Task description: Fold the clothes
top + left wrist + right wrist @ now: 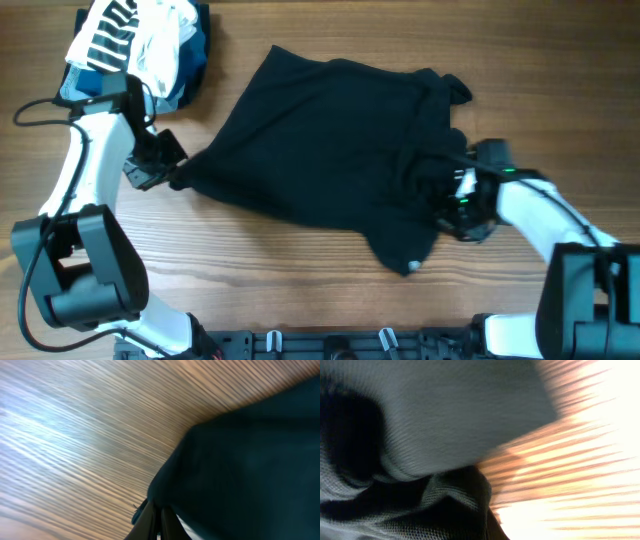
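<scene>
The clothes point(330, 140), a large black garment, lie rumpled across the middle of the wooden table point(290, 290). A small light logo point(413, 266) shows at the garment's near corner. My left gripper point(172, 175) is shut on the garment's left corner. In the left wrist view its fingers point(150, 525) pinch the dark cloth point(240, 460) just above the wood. My right gripper point(445, 192) sits at the bunched right edge of the garment. In the right wrist view, fabric point(435, 420) fills the left and middle of the frame and folds over the right gripper point(485, 525), hiding most of the jaws, which are shut on the cloth.
A stack of striped black-and-white, white and blue garments point(140, 45) lies at the back left corner, close behind my left arm. A dark cable point(40, 108) loops at the far left. Bare wood shows along the table's front and right of the garment.
</scene>
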Controlling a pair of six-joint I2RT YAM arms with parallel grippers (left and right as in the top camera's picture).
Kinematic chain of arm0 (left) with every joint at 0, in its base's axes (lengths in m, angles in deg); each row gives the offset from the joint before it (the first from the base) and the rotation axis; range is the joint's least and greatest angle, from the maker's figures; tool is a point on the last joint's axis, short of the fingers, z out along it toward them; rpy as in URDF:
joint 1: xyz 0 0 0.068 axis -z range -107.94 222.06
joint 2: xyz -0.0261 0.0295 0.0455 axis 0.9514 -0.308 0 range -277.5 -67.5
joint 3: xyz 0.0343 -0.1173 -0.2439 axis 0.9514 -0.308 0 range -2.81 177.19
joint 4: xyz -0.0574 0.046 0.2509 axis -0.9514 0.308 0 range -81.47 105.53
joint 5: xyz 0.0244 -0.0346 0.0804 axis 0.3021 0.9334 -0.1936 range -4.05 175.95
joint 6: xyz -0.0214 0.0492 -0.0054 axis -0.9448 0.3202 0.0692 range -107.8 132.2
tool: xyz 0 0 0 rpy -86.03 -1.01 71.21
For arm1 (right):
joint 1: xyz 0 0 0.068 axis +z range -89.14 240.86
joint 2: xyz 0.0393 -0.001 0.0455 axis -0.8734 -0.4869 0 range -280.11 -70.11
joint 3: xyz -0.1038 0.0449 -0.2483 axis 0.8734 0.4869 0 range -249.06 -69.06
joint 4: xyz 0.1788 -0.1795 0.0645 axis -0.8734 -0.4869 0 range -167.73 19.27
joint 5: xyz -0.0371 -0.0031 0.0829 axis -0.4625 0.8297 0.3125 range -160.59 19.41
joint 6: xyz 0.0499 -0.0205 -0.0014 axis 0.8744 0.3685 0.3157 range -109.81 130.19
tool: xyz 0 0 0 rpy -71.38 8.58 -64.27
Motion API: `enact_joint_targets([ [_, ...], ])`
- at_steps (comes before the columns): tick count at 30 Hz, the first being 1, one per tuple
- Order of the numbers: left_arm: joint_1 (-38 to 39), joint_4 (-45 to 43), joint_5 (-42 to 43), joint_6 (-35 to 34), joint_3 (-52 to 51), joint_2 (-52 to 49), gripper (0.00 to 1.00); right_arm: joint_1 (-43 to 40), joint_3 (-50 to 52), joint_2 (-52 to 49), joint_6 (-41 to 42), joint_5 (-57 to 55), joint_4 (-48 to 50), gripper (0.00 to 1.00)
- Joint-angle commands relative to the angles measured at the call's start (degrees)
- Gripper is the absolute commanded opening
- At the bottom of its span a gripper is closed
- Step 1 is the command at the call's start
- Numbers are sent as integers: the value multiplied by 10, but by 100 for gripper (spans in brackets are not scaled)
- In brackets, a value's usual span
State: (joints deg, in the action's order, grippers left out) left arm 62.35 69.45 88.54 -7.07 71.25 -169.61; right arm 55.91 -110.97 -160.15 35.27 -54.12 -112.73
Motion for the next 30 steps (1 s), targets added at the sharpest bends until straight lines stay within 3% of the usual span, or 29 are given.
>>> enact_joint_targets([
  [1, 50, 1, 41, -7, -24, 0, 4, -112, -61, -5, -93, -12, -28, 4],
  [8, 148, -13, 57, -44, -96, 0, 4, -161, -122, 4, -146, 10, -123, 4],
  [11, 156, -14, 66, -52, -96, 18, 4, -161, -122, 46, -151, 16, -158, 13],
  [12, 156, -14, 73, -52, -96, 30, 4, -161, -122, 79, -152, 17, -181, 20],
  [14, 156, -11, 74, -52, -96, 52, 4, -160, -122, 137, -154, 37, -216, 49],
  [16, 156, -12, 74, -52, -96, 68, 4, -154, -122, 181, -155, 46, -243, 63],
  [18, 156, -15, 74, -52, -96, 71, 4, -136, -121, 207, -144, 42, -264, 68],
  [22, 156, -32, 70, -52, -96, 69, 4, -80, -119, 214, -83, 4, -271, 70],
  [30, 156, -61, 67, -52, -96, 68, 4, 109, -60, 159, 134, -154, -219, 67],
])
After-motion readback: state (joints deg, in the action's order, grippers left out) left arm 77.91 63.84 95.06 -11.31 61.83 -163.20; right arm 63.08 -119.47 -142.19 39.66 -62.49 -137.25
